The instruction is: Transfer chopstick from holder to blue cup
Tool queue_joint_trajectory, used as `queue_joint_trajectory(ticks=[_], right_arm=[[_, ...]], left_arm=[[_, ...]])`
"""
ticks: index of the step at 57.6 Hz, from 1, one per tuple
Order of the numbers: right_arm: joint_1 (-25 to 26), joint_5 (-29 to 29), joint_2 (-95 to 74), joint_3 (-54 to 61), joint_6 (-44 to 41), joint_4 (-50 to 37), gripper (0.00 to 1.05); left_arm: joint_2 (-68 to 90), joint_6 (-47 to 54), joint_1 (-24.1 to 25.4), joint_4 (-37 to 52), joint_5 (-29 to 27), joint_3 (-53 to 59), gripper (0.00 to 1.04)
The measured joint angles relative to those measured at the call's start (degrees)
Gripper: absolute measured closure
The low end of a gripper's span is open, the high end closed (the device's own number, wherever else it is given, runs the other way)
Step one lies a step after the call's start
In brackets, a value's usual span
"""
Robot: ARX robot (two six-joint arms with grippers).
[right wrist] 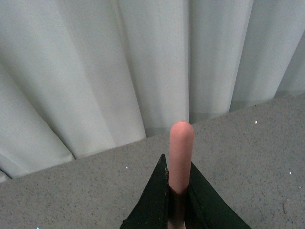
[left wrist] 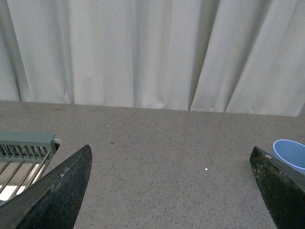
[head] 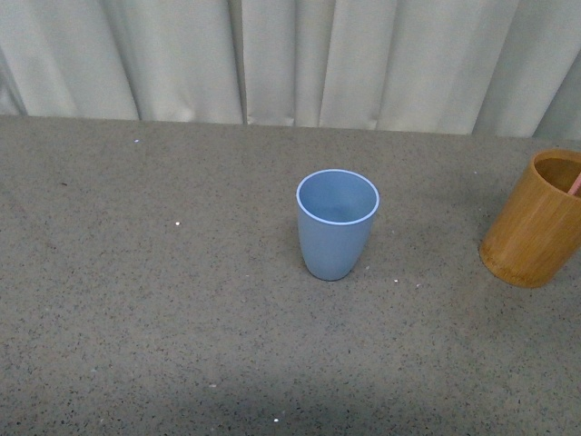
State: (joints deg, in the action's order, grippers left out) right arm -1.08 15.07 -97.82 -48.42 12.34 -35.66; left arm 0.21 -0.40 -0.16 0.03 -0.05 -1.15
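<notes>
1. Furthest left, our left gripper (left wrist: 170, 149) hangs with its jaws wide apart and nothing between them, above the speckled table (left wrist: 157, 138). A pale green rack (left wrist: 26, 142) lies just beside one finger. We would leave this arm where it is, clear of the path.
2. In the middle of the table stands the blue cup (head: 337, 222), upright, empty and well apart from everything else. It is our target. We should aim for the centre of its mouth rather than the thin rim, since a knock on the rim could probably tip so light a tumbler.
3. At the right edge of the front view sits the holder (head: 536, 222), partly cut off. A sliver of the chopstick (head: 576, 183) shows inside it, near the rim.
4. Our right gripper (right wrist: 178, 168) is clamped on the chopstick, whose rounded end pokes out past the fingertips. We judge the step in hand to be drawing it out of the holder.
   - We should lift straight along the stick's length until its lower end clears the thick rim, so the holder is not dragged or tilted. We cannot see that lower end, so generous height is wise.
   - We then carry it left, held upright, and lower it into the cup before letting go.
</notes>
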Motion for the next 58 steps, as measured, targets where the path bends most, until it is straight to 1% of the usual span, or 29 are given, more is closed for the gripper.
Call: queue_joint_trajectory(ticks=[13,20,33,40,46,58], right_arm=[[1.31,-1.27,5.07,0.87,-0.42,-0.28,1.01],[2.47,-2.29,8.7,0.87,-0.76,1.14,1.01],[2.29,-3.82,13.49,0.66,-1.38,3.02,1.01],[0.33,-3.43,15.02,0.26,-0.68,3.76,1.01],[-2.54,-2.47,15.39,0.15,0.13,3.78,1.01],[-10.23,0.11,14.95,0.15,0.52,2.62,1.01]], left_arm=[[0.0,0.0,0.02,0.0,0.02,0.0,0.07],[0.0,0.0,0.02,0.0,0.02,0.0,0.07],[0.0,0.0,0.0,0.0,0.0,0.0,0.07],[0.0,0.0,0.0,0.0,0.02,0.0,0.07],[0.0,0.0,0.0,0.0,0.02,0.0,0.07],[0.0,0.0,0.02,0.0,0.02,0.0,0.07]])
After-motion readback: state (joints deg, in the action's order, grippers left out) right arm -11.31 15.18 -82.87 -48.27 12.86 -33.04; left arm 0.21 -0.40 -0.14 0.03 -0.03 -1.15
